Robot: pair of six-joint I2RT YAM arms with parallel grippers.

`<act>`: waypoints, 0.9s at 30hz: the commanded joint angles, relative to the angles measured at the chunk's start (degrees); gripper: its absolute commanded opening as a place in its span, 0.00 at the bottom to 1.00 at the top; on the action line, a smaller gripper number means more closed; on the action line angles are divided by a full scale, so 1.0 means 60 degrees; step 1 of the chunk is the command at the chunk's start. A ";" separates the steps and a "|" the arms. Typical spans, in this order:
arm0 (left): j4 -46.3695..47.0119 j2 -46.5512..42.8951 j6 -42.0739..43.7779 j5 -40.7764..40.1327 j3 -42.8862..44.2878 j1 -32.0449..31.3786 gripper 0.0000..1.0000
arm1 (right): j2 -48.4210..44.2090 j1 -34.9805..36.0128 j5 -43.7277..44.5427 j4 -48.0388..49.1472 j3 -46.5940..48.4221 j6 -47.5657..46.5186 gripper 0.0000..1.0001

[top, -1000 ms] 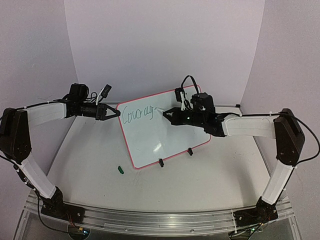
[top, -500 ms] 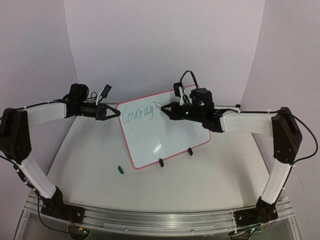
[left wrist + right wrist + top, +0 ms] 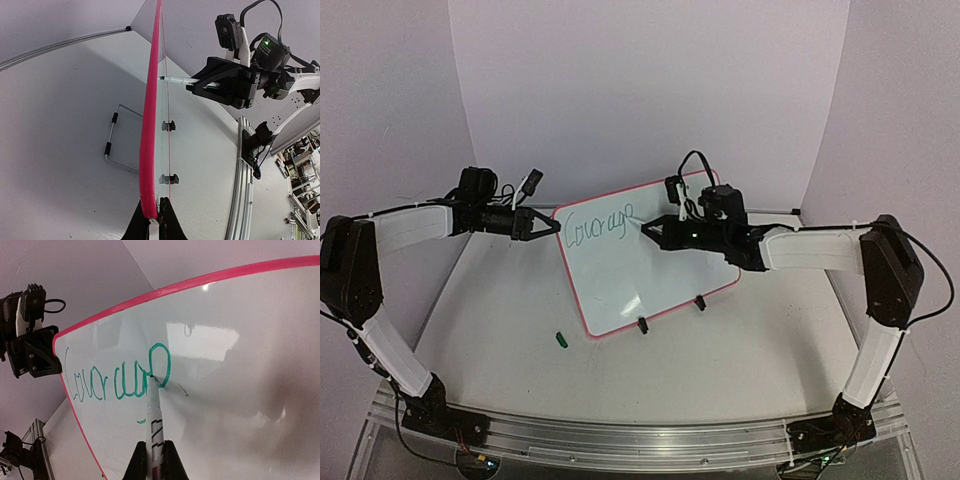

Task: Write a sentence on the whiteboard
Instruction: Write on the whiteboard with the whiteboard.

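The whiteboard (image 3: 655,285) stands tilted on the table, pink frame all round. My left gripper (image 3: 556,228) is shut on its left edge, and the left wrist view shows the board edge-on (image 3: 149,150) between the jaws of that gripper (image 3: 154,212). My right gripper (image 3: 648,226) is shut on a white marker (image 3: 154,420) whose tip touches the board (image 3: 240,365). The sentence (image 3: 115,382) is green cursive on the upper left of the board and reads roughly "Courage". The marker tip sits at the loop of the last letter.
A small green marker cap (image 3: 560,340) lies on the table in front of the board's lower left corner. Two black clip feet (image 3: 642,325) hold the board's lower edge. A wire stand (image 3: 112,145) lies behind the board. White walls enclose the table.
My right gripper has moved the marker along the board and back, adding a looped letter to the end of the green word. The left gripper and the board have stayed still.
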 commanded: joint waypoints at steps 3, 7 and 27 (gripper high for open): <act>-0.0535 -0.0010 0.0980 -0.0289 0.0139 -0.0378 0.00 | -0.0306 -0.0043 0.0353 -0.0083 -0.0439 0.0106 0.00; -0.0535 -0.0036 0.0972 -0.0295 0.0142 -0.0380 0.00 | -0.0380 -0.0038 0.0466 -0.0068 -0.0541 0.0118 0.00; -0.0564 -0.0080 0.1000 -0.0320 0.0139 -0.0387 0.00 | -0.1360 -0.0042 0.1280 0.0046 -0.0947 0.0086 0.00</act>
